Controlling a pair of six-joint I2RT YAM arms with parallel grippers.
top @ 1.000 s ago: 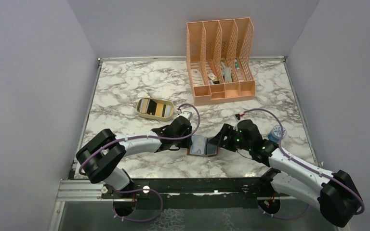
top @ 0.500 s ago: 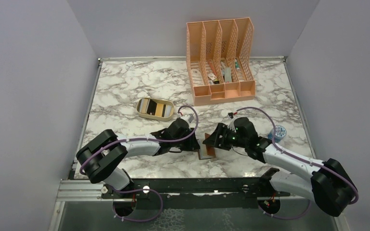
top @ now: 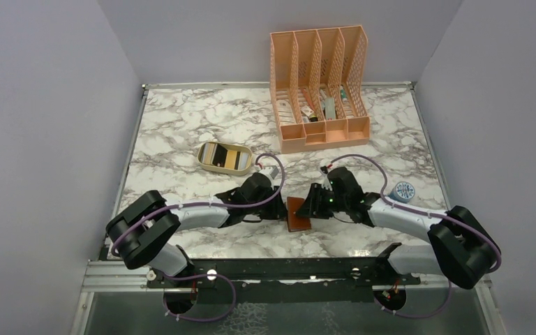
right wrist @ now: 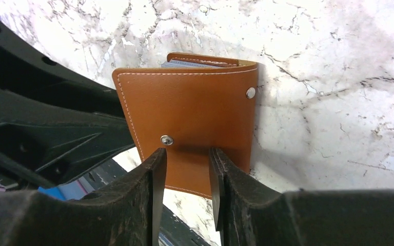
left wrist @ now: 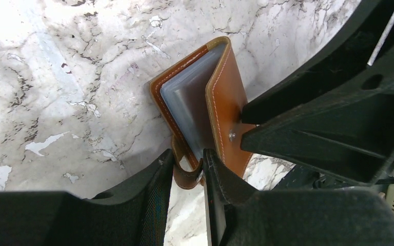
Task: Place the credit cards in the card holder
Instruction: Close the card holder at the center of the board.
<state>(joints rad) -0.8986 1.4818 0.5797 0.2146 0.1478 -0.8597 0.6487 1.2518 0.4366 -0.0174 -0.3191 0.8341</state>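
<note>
Where it lay spread open a second ago, the card holder [top: 297, 213] is now folded, left claw [left wrist: 189, 171] pinching its tab, right claw [right wrist: 187, 171] narrowed over its cover

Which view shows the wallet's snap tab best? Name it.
Left wrist: the snap tab loops between the left gripper fingers. Right wrist shows only the wallet cover and studs; top shows a small brown patch.

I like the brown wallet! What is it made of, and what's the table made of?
The wallet looks like smooth brown leather, or a leather-like material: pale stitching lines its edges, and shiny metal snaps sit on it. Its inner pockets look like clear plastic. The table looks like marble with grey veins, perhaps only a printed surface.
</note>
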